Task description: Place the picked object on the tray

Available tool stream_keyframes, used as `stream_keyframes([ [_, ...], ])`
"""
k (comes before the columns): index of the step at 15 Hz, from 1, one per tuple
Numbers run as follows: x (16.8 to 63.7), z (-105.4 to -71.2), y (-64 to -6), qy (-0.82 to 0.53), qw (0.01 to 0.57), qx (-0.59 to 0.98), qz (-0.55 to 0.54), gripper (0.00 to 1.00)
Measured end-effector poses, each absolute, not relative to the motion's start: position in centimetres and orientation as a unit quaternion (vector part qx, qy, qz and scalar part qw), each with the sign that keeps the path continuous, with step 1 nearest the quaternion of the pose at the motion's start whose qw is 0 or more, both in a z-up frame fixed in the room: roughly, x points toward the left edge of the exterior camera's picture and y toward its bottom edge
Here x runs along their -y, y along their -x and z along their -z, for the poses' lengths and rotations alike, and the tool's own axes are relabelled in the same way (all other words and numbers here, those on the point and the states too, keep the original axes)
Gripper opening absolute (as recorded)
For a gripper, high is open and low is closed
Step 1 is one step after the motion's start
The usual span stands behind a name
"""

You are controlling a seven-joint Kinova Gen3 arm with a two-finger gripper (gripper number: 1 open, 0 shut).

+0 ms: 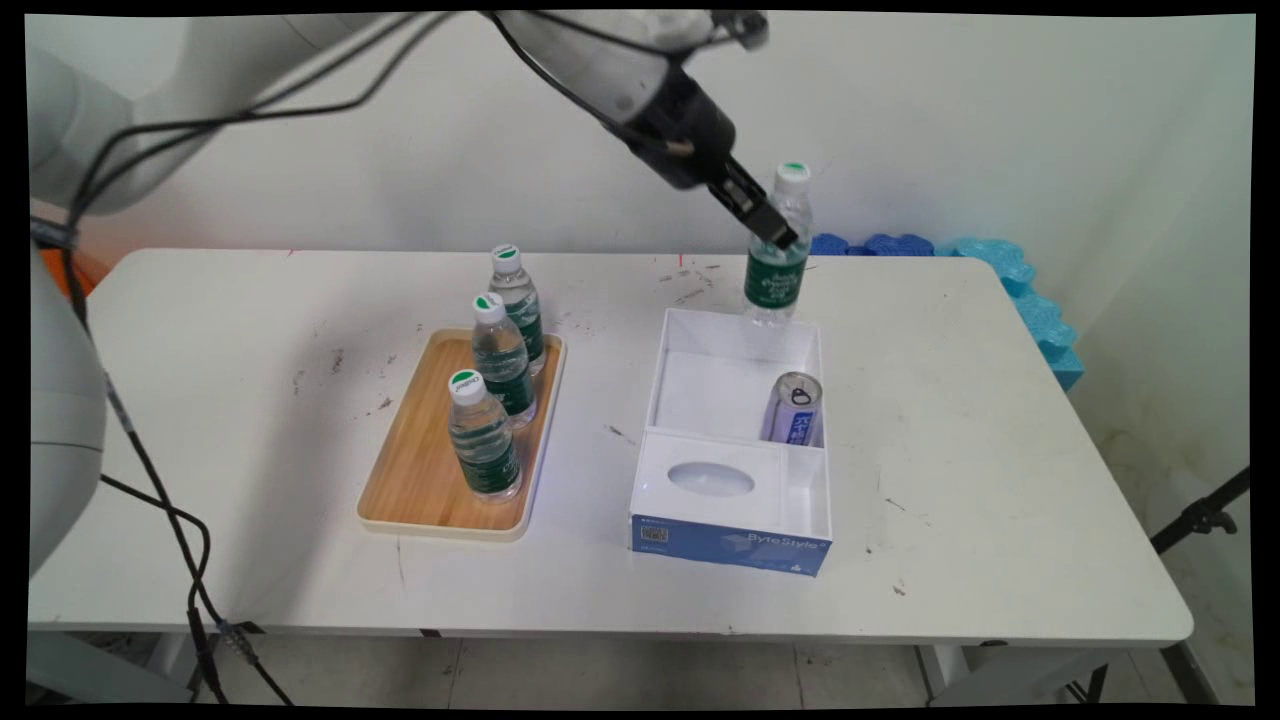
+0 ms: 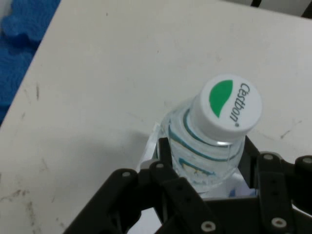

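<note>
Gripper (image 1: 783,236) is clamped on a Cestbon water bottle (image 1: 778,262), fingers on either side of its upper body below the white-and-green cap (image 2: 228,104). Bottle is upright, bottom at the far rim of the white box (image 1: 739,335) just below the gripper; whether it touches is unclear. A can (image 1: 795,408) stands in that box. Three more bottles (image 1: 503,362) stand on a wooden tray (image 1: 415,463), well off to the arm side.
</note>
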State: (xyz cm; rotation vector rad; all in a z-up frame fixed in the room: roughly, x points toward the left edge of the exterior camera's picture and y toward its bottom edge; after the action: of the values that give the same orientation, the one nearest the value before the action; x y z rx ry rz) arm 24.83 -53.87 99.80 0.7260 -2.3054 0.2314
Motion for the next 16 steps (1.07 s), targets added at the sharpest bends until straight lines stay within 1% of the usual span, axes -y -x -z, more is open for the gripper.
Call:
stream_keyframes([
  [3, 52.4, -102.7, -26.7, -0.275, 0.359, 0.887, -0.09, 0.0],
  [8, 48.7, -107.9, -31.8, -0.258, 0.369, 0.889, -0.086, 0.0],
  [12, 45.9, -110.5, -35.6, -0.248, 0.369, 0.892, -0.078, 0.0],
  [16, 43.1, -112.0, -39.6, -0.245, 0.36, 0.898, -0.067, 0.0],
])
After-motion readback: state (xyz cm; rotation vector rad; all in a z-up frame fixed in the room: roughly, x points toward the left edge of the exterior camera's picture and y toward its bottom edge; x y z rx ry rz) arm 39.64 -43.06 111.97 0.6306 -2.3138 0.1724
